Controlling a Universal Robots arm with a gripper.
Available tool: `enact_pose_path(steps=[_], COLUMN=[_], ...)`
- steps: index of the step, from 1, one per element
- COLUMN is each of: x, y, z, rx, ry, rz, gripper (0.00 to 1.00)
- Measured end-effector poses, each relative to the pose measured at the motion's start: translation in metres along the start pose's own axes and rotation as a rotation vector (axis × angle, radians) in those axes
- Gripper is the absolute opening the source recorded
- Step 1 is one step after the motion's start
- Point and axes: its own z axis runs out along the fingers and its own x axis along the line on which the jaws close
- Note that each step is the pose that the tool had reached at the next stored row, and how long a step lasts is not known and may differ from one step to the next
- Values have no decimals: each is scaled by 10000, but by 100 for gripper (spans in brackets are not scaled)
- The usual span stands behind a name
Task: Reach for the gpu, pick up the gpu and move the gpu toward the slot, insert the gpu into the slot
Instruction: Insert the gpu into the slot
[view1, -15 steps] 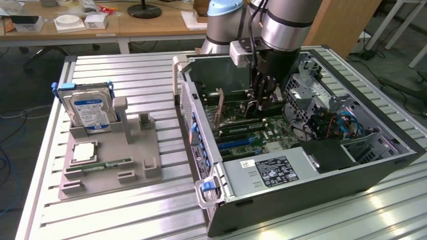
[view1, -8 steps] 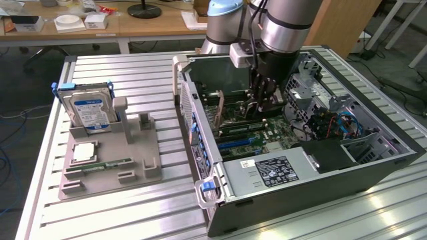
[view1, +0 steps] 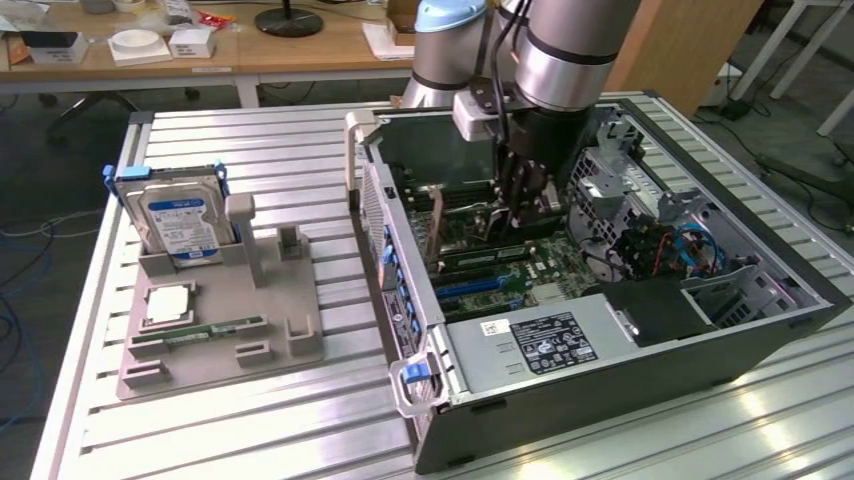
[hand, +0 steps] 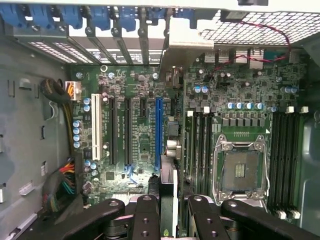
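I'm down inside the open case (view1: 747, 330), arm dropping in from above, my gripper (view1: 525, 212) low over the motherboard (hand: 135, 90). In the wrist view my two fingers (hand: 147, 207) are clamped on the gpu (hand: 168, 185). I'm grasping the card by its top edge, and it hangs edge-on below me, so all I get of it is a thin strip.

Here's the line that matters. The card's long axis runs straight out from between my fingers toward the rear wall, and its far end (hand: 186, 46) is well short of the row of blue-clipped openings (hand: 100, 20). That axis looks parallel to the expansion slots, with no twist that I can make out.

Now the offset. The blue slot (hand: 158, 130) lies just beside the card, on the side away from the CPU socket (hand: 241, 170). The card's edge hides the board directly beneath it. So I can't tell whether its bottom edge is over a slot, touching one, or partly in.

From the exterior view, I'm between the rear wall on that view's left and the drive bays on its right. The card points from me toward the left. Height above the board I can't judge; it reads close, but contact isn't visible.
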Motion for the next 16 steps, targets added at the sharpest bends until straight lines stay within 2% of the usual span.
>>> enact_pose_path(steps=[3, 16], x=[34, 60], y=[1, 58], z=[2, 90], rx=[0, -2], ry=[2, 2], rz=[0, -2], gripper=[27, 27])
